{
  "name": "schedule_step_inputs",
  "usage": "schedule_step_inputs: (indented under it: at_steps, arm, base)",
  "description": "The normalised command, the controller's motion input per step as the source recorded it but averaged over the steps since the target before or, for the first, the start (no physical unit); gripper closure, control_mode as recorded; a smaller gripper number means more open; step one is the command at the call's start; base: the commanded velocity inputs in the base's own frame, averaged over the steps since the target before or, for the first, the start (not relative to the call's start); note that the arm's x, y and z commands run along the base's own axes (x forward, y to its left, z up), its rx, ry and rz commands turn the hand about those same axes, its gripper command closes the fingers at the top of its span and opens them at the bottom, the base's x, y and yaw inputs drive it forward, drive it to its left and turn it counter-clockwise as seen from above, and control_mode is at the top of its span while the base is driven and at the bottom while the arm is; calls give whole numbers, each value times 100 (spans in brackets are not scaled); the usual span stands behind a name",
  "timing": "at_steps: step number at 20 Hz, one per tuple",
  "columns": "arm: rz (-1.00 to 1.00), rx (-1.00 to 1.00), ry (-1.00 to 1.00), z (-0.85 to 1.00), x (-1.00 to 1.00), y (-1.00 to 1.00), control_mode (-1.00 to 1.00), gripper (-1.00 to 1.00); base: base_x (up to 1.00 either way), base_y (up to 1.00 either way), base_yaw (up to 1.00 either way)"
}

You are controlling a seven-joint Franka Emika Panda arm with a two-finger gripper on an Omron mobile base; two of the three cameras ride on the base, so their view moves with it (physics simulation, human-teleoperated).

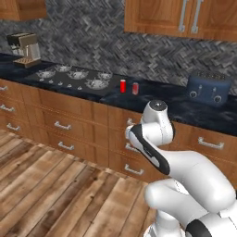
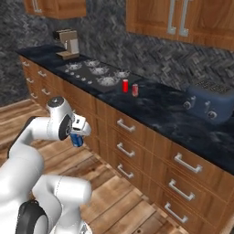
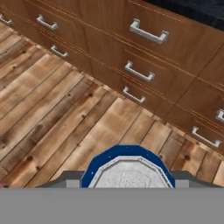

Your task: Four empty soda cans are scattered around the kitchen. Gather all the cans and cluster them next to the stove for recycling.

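1. Right base view shows the gripper (image 2: 77,137) low in front of the cabinet drawers, closed around a blue soda can (image 2: 77,140) that hangs upright above the wooden floor (image 2: 114,196).
2. Hand view looks down past the same blue can's silvery top (image 3: 127,174), which sits between the two dark fingertips (image 3: 70,179) – the jaws are narrowed onto its sides.
3. On the dark countertop (image 1: 152,99) two red soda cans stand upright just right of the stove (image 1: 71,77): one bright red can (image 1: 122,86) by the cooktop's right edge, and a paler red can (image 1: 135,88) just beside it on the right, apart but close.
4. From the right base view the same pair appears at the stove's near right corner – the bright one (image 2: 125,85) and the paler one (image 2: 135,89).
5. A coffee machine (image 1: 24,48) stands on the counter far left of the stove.
6. A dark blue toaster (image 1: 208,87) sits on the counter well to the right of the cans.
7. Wooden wall cabinets (image 1: 185,18) hang above the herringbone backsplash.
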Motion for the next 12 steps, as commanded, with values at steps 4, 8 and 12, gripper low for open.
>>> schedule_step_inputs:
  at_steps: [4, 8, 12]
  arm:
    - [0, 0, 0, 0, 0, 0, 100, 100]
    - [0, 0, 0, 0, 0, 0, 100, 100]
    - [0, 0, 0, 0, 0, 0, 100, 100]
  base:
    - [66, 21, -5]
    - [66, 20, -4]
    - [66, 20, -3]
